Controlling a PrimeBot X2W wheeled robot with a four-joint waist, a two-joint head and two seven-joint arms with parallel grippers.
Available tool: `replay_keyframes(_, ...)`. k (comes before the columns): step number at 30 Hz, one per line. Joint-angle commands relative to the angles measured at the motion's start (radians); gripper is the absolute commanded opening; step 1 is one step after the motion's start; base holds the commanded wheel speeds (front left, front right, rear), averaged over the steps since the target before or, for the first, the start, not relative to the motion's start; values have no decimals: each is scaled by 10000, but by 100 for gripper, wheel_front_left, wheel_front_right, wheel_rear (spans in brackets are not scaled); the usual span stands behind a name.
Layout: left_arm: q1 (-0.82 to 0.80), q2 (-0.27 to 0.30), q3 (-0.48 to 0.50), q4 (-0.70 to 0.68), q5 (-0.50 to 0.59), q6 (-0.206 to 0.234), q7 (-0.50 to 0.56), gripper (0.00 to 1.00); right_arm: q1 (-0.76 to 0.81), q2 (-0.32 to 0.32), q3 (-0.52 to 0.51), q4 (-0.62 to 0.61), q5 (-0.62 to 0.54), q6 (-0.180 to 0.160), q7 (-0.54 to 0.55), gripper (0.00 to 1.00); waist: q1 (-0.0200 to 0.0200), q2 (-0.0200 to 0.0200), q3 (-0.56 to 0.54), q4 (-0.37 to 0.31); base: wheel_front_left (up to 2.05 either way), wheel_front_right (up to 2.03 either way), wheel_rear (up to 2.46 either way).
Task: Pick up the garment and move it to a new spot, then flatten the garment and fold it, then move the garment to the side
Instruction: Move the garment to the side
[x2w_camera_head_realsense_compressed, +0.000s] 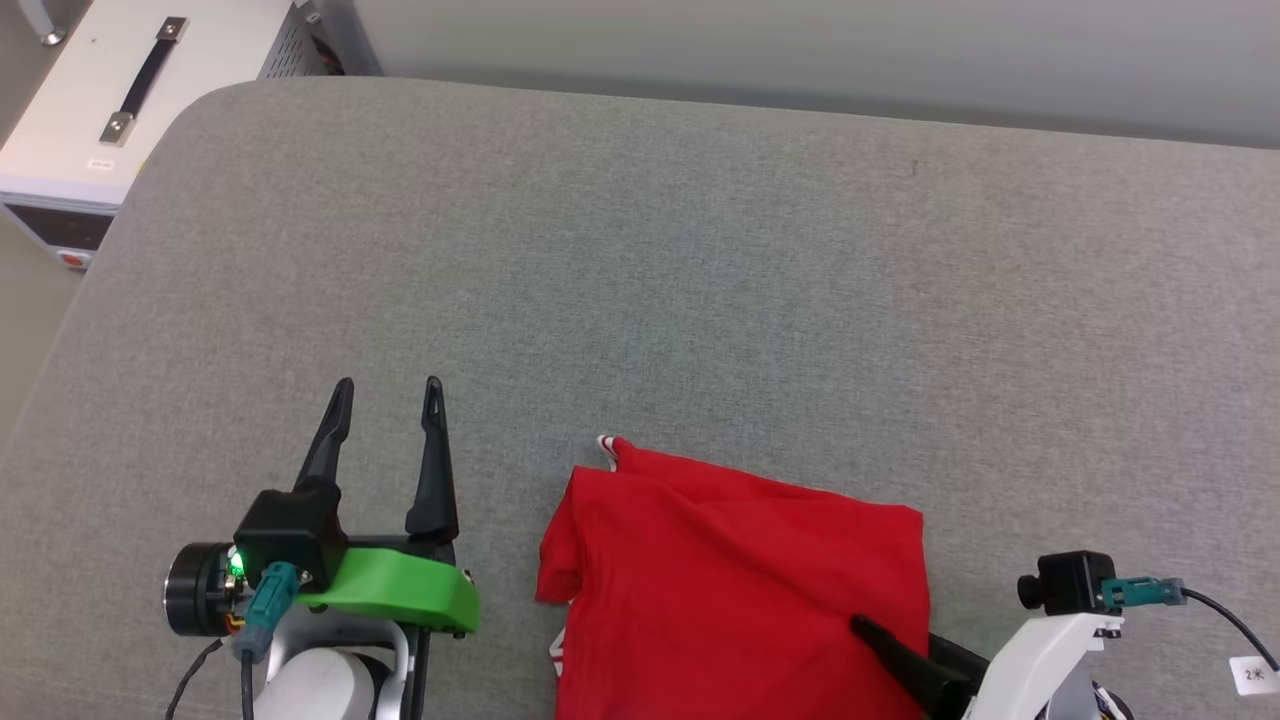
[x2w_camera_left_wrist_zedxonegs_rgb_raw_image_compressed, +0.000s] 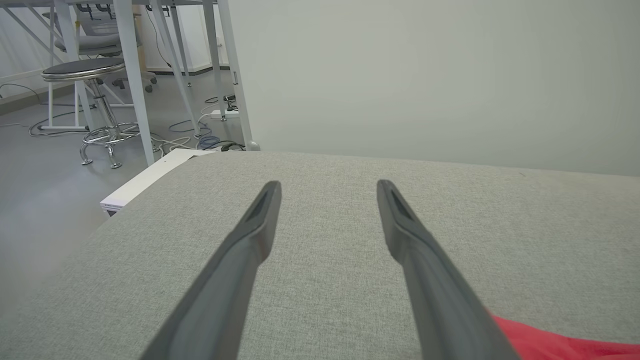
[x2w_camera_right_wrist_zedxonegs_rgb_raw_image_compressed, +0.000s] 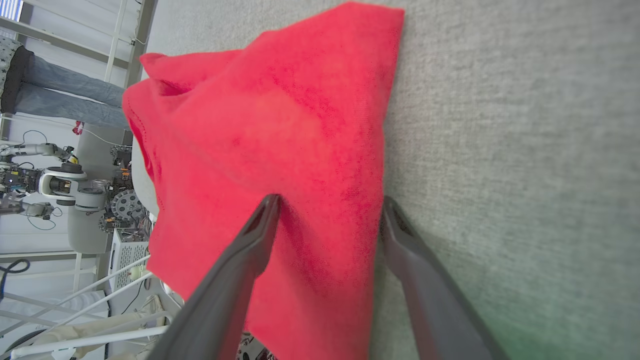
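The left end effector (x2w_camera_head_realsense_compressed: 389, 385) gapes wide over the bare grey surface (x2w_camera_head_realsense_compressed: 700, 250), holding nothing. The right end effector (x2w_camera_right_wrist_zedxonegs_rgb_raw_image_compressed: 330, 200) is equally wide in its wrist view, straddling an edge of the folded red garment (x2w_camera_head_realsense_compressed: 730, 580). The head view places the garment at the surface's near side.

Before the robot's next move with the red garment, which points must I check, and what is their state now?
1. Jaws of the left gripper open: ok.
2. Jaws of the right gripper open: ok.
3. Jaws of the right gripper straddle an edge of the garment: ok.
4. Room on the gray cushion for moving the garment aside: ok.
5. Whole garment on the gray cushion: cannot tell; the head view cuts off its near part.
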Motion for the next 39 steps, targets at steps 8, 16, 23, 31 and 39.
replay_keyframes(8, -174, -278, 79, 118, 225, -138, -58, 100, -83, -154, 594, 987, 88, -19, 810, 100, 0, 0, 174, 212, 0, 0, 0)
replay_keyframes(16, -136, -326, 130, 252, 271, -265, -59, 100, -223, -89, 743, 1012, 136, -19, 953, 0, 0, 0, -70, 186, 0, 0, 0)
replay_keyframes(23, 156, -245, 172, 380, 209, -292, -58, 100, -254, -376, 675, 807, -241, -19, 609, 0, 0, 0, -689, 11, 0, 0, 0)
replay_keyframes(31, 589, -45, 225, 199, 138, -202, -15, 100, -535, -854, 409, 561, -1045, -19, 799, 0, 0, 0, -1161, -975, 0, 0, 0)
replay_keyframes(39, 475, 17, 194, -286, 252, -130, 10, 100, -1525, -1510, 78, 563, -1283, -19, 1296, 0, 0, 0, -625, -2696, 0, 0, 0)
